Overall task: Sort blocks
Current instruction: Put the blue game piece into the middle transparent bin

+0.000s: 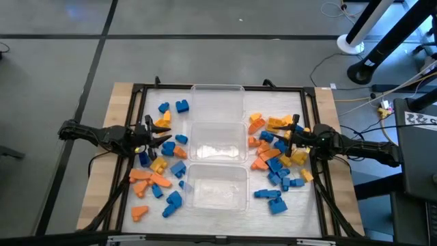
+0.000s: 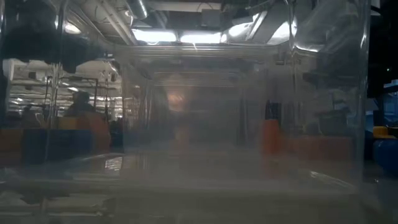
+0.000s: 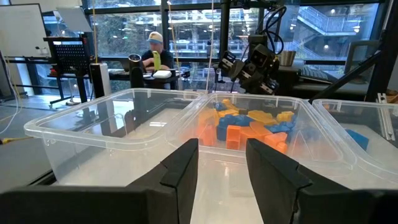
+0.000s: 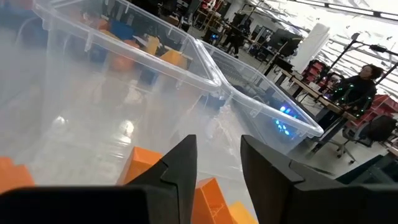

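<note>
The small chunky plastic blocks in blue, orange and yellow lie in two loose heaps on the white tabletop, one on each side of a column of three clear rectangular plastic tubs, and all three tubs look empty, so the sort has not yet put anything away.

On the left, the left gripper hangs over the upper part of the left heap. In its wrist view the two dark fingers stand apart with clear tub plastic between them and nothing gripped. To do this pick well, I would single out one block lying clear of its neighbours, come straight down with a finger on each flat side, and close only once both fingers are below the block's top edge; a wedge face is likely to slip.

On the right, the right gripper sits over the right-hand heap of blocks, fingers likewise parted and empty, with an orange block just beyond the tips, a fair first candidate. Each colour needs its own tub, chosen and kept.

The low view looks through a tub wall and shows only blurred orange and blue patches. Which tub takes which colour cannot be told. Whether either gripper touches the blocks beneath it is unclear from above.
</note>
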Controlling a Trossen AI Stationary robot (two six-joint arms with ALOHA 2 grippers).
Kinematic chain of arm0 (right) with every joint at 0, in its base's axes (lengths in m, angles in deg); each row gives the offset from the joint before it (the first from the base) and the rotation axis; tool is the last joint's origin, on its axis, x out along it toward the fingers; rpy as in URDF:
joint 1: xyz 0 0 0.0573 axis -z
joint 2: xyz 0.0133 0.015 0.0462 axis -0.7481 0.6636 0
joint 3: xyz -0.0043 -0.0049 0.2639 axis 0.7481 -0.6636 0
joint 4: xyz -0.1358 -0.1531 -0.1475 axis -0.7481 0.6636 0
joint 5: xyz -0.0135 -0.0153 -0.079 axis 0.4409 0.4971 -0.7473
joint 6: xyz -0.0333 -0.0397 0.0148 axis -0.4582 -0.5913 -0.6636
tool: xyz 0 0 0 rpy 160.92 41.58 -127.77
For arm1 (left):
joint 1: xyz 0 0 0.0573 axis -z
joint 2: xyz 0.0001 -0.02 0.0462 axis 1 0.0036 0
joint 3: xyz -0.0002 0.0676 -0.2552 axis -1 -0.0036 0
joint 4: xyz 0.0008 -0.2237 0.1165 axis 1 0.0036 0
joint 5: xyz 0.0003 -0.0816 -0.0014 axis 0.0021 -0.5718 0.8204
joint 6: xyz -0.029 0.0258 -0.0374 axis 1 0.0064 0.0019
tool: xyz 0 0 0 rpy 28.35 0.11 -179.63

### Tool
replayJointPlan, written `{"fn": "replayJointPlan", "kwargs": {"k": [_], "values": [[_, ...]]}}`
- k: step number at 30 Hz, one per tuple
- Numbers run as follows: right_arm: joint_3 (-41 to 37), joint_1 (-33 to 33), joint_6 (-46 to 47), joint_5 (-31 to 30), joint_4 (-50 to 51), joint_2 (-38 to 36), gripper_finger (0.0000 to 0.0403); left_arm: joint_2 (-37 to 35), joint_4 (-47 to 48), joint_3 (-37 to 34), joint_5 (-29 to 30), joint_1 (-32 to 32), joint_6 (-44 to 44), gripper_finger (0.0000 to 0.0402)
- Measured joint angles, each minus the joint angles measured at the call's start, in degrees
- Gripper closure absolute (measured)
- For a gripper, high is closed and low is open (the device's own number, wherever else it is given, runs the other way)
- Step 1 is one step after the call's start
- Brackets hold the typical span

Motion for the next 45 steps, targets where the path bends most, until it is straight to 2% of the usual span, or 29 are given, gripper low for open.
{"fn": "replayJointPlan", "kwargs": {"k": [5,11,14,16,20,25,28,31,37,45], "values": [[0.0,0.0,0.07,-0.53,-1.87,0.0,0.0276,-0.02,0.0,0.0,0.0,0.0,0.01,0.0277],[0.0,0.0,3.4,-1.4,-12.86,0.0,0.0276,-0.01,0.0,0.0,0.0,-0.01,-0.94,0.0277],[0.23,0.0,6.05,-4.68,-19.91,-0.02,0.0276,-0.02,-0.06,0.0,0.0,0.0,-1.51,0.0277],[1.2,0.0,7.08,-9.34,-21.9,0.01,0.0276,-0.01,-0.11,0.0,0.0,0.0,-0.63,0.0277],[4.89,0.0,7.09,-16.97,-25.69,-0.09,0.0276,0.0,-0.18,0.0,0.0,0.0,3.71,0.0277],[10.69,0.0,3.06,-16.09,-24.64,1.26,0.0276,0.0,-0.31,-0.02,-0.02,0.0,16.87,0.0277],[15.93,0.0,1.56,-14.26,-19.06,4.13,0.0276,-0.02,-0.33,-0.02,-0.02,0.0,24.64,0.0277],[22.43,0.0,1.83,-14.91,-10.71,9.15,0.0276,-0.02,-0.35,-0.02,-0.02,0.0,29.7,0.0277],[36.43,0.0,5.82,-19.56,6.6,22.81,0.0276,-0.02,-0.26,-0.02,0.0,0.0,30.08,0.0277],[56.44,0.0,12.09,-19.84,34.41,38.74,0.0273,0.0,-0.2,-0.02,0.0,0.0,30.83,0.0277]]}}
